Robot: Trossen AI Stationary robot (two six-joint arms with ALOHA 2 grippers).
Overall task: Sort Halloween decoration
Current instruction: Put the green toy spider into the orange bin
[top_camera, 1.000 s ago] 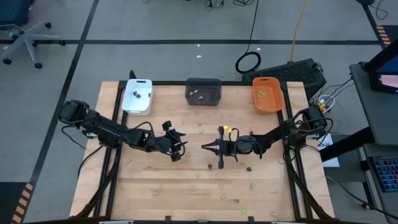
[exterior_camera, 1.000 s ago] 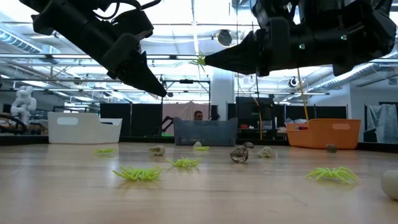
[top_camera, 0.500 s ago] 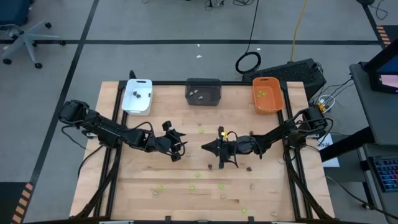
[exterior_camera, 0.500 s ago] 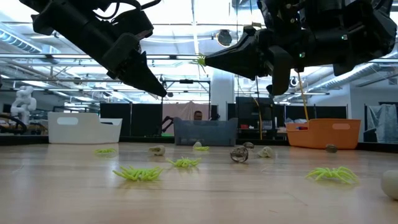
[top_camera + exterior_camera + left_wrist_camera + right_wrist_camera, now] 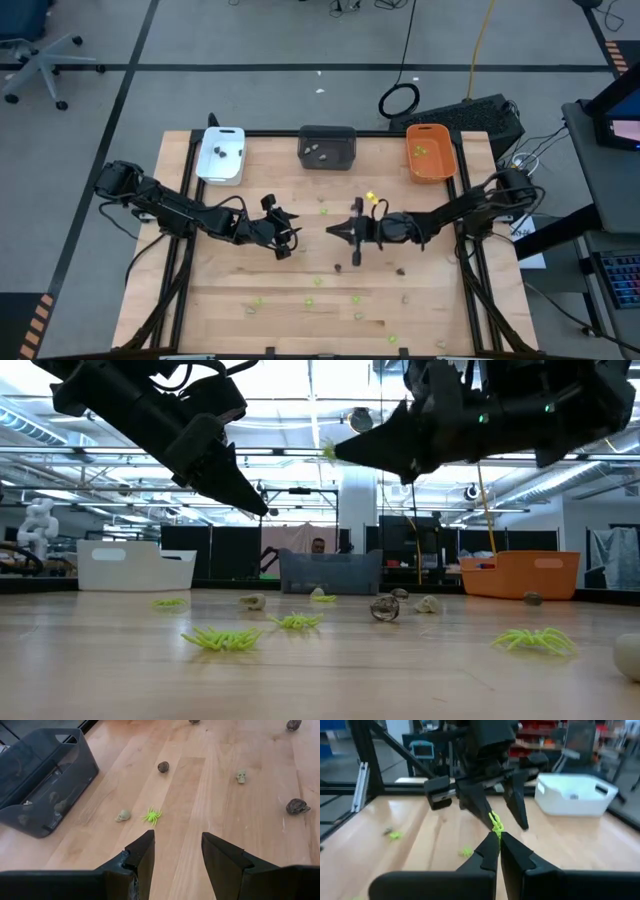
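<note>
right gripper (image 5: 496,840): pinched shut on a lime green spider (image 5: 495,822), only by a leg at its tips, above the tabletop (image 5: 300,255)
left gripper (image 5: 177,847): empty, fingers apart, facing it
risk: thin hold, spider could've slipped off before the orange tray (image 5: 431,165) behind it

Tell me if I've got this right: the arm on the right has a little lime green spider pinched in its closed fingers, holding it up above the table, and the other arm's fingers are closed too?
Not quite. The left gripper is open, as the left wrist view shows. The right gripper does pinch a green spider aloft.
</note>
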